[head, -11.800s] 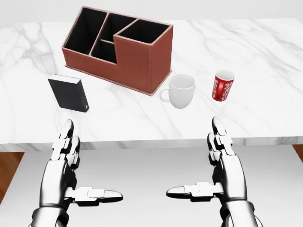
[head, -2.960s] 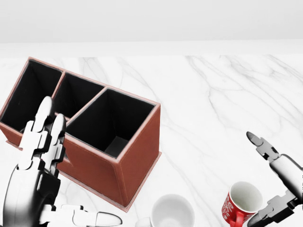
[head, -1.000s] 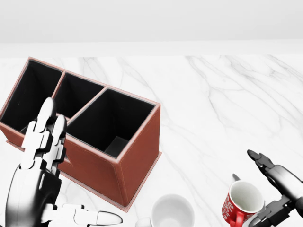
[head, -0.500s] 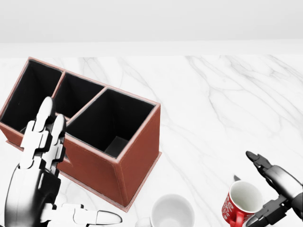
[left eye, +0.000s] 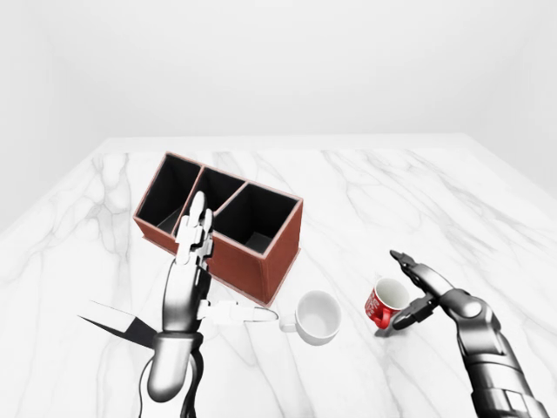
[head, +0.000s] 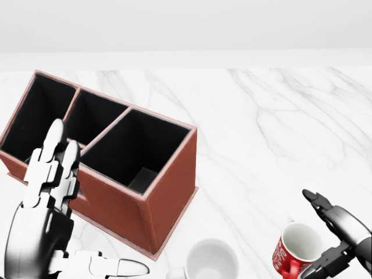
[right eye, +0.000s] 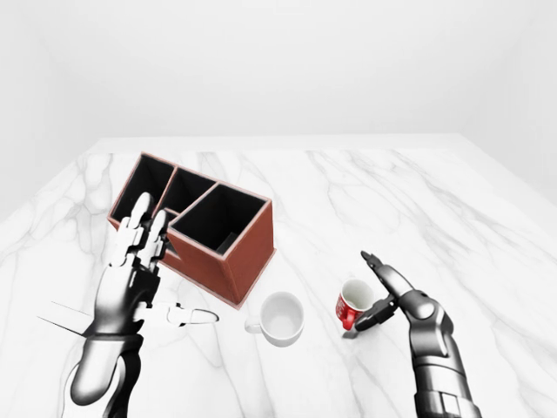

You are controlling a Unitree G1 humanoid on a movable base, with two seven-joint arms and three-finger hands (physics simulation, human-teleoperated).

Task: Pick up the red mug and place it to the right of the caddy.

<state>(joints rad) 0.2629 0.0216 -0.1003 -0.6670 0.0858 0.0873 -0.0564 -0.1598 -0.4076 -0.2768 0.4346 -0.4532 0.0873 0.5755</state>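
Two hands showed above the white marble counter (left eye: 392, 192). The right hand (left eye: 424, 292) was spread wide around the red mug (left eye: 385, 304), one long finger reaching over the far side of the rim and the thumb curled low at the near right side; the fingers stood about the mug without closing on it, and whether any of them touched it could not be told. The mug stood upright on the counter, mouth up, well to the right of the caddy (left eye: 228, 226), with its handle (head: 288, 272) turned toward the bottom of the head view. A white mug (left eye: 316, 317) stood between the caddy's near corner and the red mug, apart from both.

The left hand (left eye: 193, 277) was held up flat and empty, fingers straight and together, thumb (left eye: 235, 314) pointing right toward the white mug. It covered part of the caddy's near wall in all three views. A dark flat object (left eye: 111, 319) lay low at the left, partly hidden behind the left arm and hard to make out. The head view cut off the bottoms of both mugs.
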